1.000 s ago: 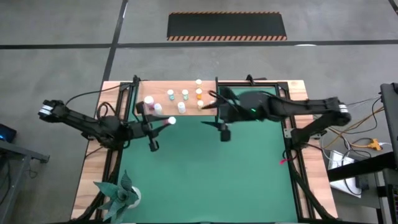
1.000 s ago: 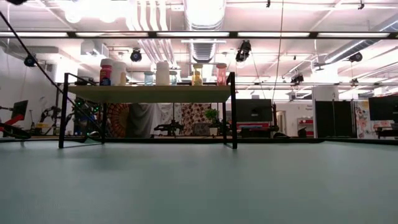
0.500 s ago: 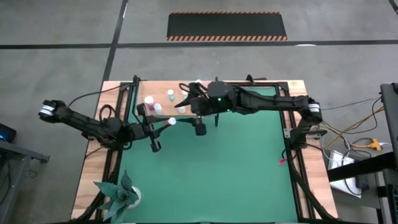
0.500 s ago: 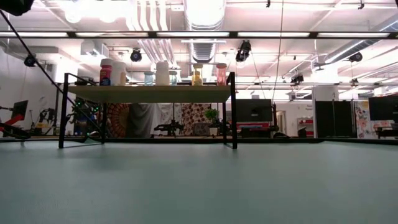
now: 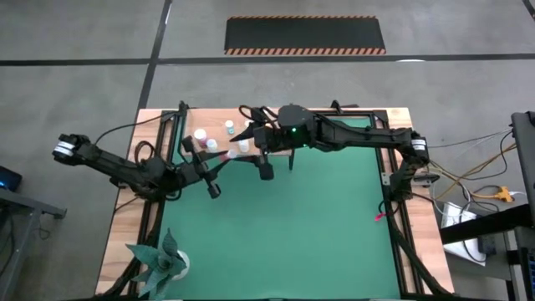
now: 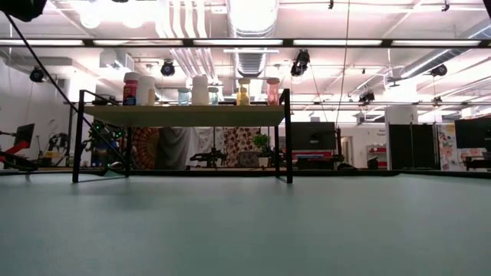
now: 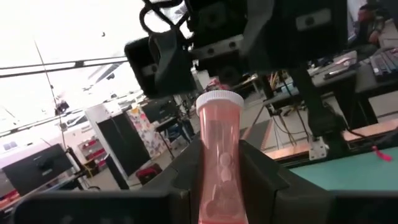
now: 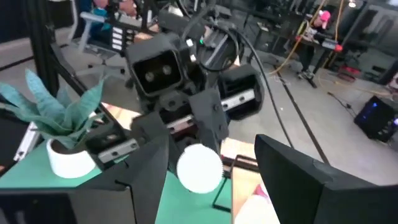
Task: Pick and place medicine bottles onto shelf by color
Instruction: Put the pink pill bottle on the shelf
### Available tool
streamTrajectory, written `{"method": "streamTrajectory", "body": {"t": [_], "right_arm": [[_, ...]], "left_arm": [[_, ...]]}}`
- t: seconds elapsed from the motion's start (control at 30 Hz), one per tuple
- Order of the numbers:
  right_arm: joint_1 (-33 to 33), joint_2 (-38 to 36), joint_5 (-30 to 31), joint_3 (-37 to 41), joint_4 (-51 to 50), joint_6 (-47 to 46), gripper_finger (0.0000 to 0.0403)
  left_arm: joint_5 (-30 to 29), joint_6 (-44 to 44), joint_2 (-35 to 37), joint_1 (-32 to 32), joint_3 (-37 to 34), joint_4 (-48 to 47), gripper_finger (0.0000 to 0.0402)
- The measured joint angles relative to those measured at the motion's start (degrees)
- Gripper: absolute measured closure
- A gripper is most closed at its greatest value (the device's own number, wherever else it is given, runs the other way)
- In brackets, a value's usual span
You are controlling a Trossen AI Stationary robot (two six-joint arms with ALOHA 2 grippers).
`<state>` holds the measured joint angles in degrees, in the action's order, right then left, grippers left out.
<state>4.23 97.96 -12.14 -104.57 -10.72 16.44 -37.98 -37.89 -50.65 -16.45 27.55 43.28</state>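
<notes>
My left gripper (image 5: 229, 160) is shut on a pink medicine bottle (image 7: 219, 165) with a white cap, held above the green mat in front of the shelf. My right gripper (image 8: 214, 169) is open. It faces the left gripper, with one finger on either side of the bottle's white cap (image 8: 199, 167) and a gap on each side. The shelf (image 6: 184, 115) is a light-wood board on thin black posts. Several bottles stand upright on it: pink (image 6: 130, 90), white (image 6: 201, 90), yellowish (image 6: 243, 93). From above, a few bottles (image 5: 229, 127) show left of the right arm. My left gripper pinches the pink bottle's lower body (image 7: 217, 198) between its two fingers (image 7: 256, 167). The bottle lies along the fingers, and its capped end (image 7: 219, 99) sticks out past the fingertips toward my right gripper. It is lifted clear of the mat.
A green-leaved paper plant in a white pot (image 5: 160, 262) stands at the table's near left corner. The shelf's black posts (image 6: 287, 134) rise at the far left of the green mat (image 5: 318, 226). The right arm (image 5: 351, 135) reaches over the shelf's right part.
My right arm has swung toward the table's left, over the shelf, until its open gripper faces the left gripper; it now covers the bottles on the shelf's right part. My left gripper has raised the bottle's capped end slightly toward the right gripper.
</notes>
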Motion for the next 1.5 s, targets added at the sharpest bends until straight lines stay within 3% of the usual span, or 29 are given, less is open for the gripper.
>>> {"method": "streamTrajectory", "body": {"t": [0.43,0.97,1.33,1.5], "right_arm": [[-0.07,0.65,0.13,0.04,-0.56,-0.99,0.0185],[-0.11,0.69,-0.13,0.07,-1.18,-0.84,0.0298],[0.17,0.42,0.86,0.12,-4.99,-1.64,0.029],[1.5,-1.53,7.15,0.04,-10.74,-2.17,0.0293]], "left_arm": [[0.2,-1.34,-4.05,-0.02,0.0,8.17,0.034],[1.28,-1.48,-5.3,0.0,0.0,10.56,0.0337],[1.6,-1.5,-5.51,-0.04,0.0,10.09,0.0242],[-0.16,-1.55,-5.39,-0.04,-0.02,10.11,0.0214]]}}
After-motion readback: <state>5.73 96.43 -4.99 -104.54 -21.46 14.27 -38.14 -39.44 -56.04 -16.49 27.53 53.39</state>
